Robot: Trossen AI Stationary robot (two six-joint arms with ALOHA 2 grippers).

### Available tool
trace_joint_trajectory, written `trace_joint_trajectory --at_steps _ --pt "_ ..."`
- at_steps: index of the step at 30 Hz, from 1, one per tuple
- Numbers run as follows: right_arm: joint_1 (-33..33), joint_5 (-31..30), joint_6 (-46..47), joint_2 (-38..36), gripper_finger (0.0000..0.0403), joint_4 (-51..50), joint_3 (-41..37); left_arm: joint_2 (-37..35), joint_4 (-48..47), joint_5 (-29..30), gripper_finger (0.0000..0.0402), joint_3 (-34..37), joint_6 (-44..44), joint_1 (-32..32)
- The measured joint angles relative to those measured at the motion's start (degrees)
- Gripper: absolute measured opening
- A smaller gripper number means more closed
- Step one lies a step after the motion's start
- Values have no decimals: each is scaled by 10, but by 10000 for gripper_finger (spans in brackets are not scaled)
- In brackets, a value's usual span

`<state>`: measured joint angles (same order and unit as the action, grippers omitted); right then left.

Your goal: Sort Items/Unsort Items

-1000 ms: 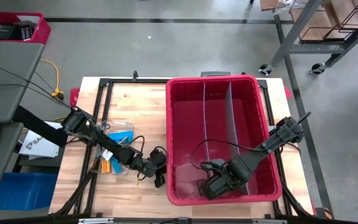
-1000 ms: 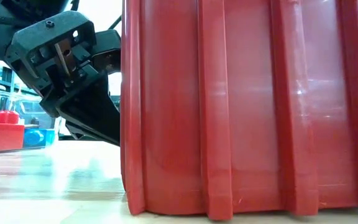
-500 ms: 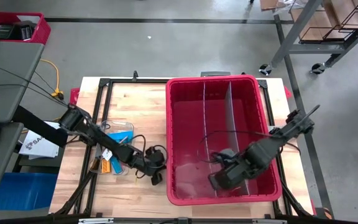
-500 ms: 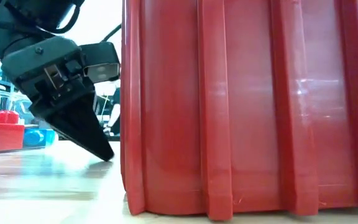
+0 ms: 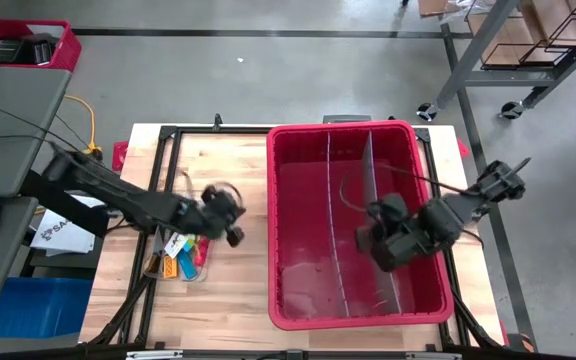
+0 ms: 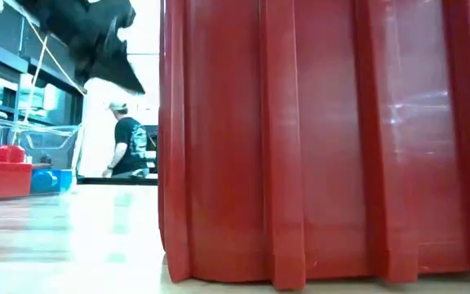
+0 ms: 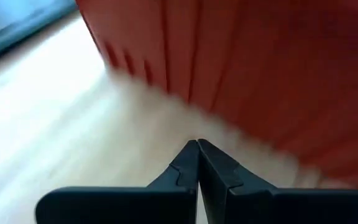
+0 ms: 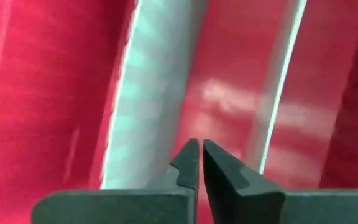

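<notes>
Okay, both grippers look empty. Left gripper (image 5: 226, 215) hangs above the table (image 5: 228, 290) just left of the red bin (image 5: 271, 200), jaws pressed together with nothing between them; the left wrist view shows only bare wood and the bin's outer wall ahead. Right gripper (image 5: 368, 238) is inside the bin near its right-hand divider (image 5: 368, 190), above the floor, jaws also pressed together on nothing.

The small pieces (image 5: 176, 258) sit in a clear plastic tray on the table left of the bin, near the table's left edge: orange and blue for sure, the rest too small for me to tell. I can't make out any pieces inside the bin.

My read: the sort has barely started and the next step is a pick from that tray with the left arm. How I'd run it:
- Spread the jaws while high, before going down, not at the tray.
- Go for one piece at the edge of the tray nearest the bin and come straight down on it. The pieces are touching, so a slanted approach would likely shove the neighbours.
- Confirm the pinch in the left wrist view before lifting.
- Carry it well above the bin's left rim; the wall is tall in the low view, and clipping it is the main risk.
- Keep the right arm on the right side of the bin so the two don't meet over the middle compartment.

A person (image 6: 129, 143) stands far behind the bin, no concern.
</notes>
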<state>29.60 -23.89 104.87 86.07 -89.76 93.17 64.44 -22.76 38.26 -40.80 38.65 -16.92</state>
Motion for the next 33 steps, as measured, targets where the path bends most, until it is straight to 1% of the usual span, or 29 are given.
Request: trace_joint_trajectory --at_steps 2,5,7,9,11,13,18,21,22,26,28,31,33 --pt "-37 -20 -1 -15 5 -4 -51 -50 35 -11 0 0 -32 25" --pt "-104 -31 -32 -47 3 -2 -120 -105 94 -54 0 0 -73 66" --pt "-140 -35 -46 -67 2 -7 -150 -119 107 -84 0 -12 -82 91" --pt "-161 -55 -49 -88 1 0 -158 -113 107 -109 0 -40 -92 113" --pt "-169 -80 -64 -112 1 -4 -150 -90 107 -130 0 -78 -125 127" --pt "-170 -101 -94 -132 0 -3 -127 -50 105 -144 0 -115 -165 137" --pt "-176 -105 -206 -163 0 -3 -55 89 75 -214 0 -198 -271 176" --pt "-176 -103 -297 -159 0 -2 -17 177 79 -230 0 -248 -329 195" --pt "-176 -100 -313 -156 0 -2 -8 202 82 -234 0 -266 -345 199" --pt "-176 -101 -309 -155 0 -2 7 285 87 -280 0 -329 -389 207" --pt "-176 -102 -304 -156 0 -2 9 313 67 -306 0 -352 -399 207" --pt "-175 -97 -304 -155 0 -2 9 330 23 -338 0 -368 -433 202" --pt "-170 -95 -305 -155 0 -2 9 329 -14 -340 0 -372 -462 198"
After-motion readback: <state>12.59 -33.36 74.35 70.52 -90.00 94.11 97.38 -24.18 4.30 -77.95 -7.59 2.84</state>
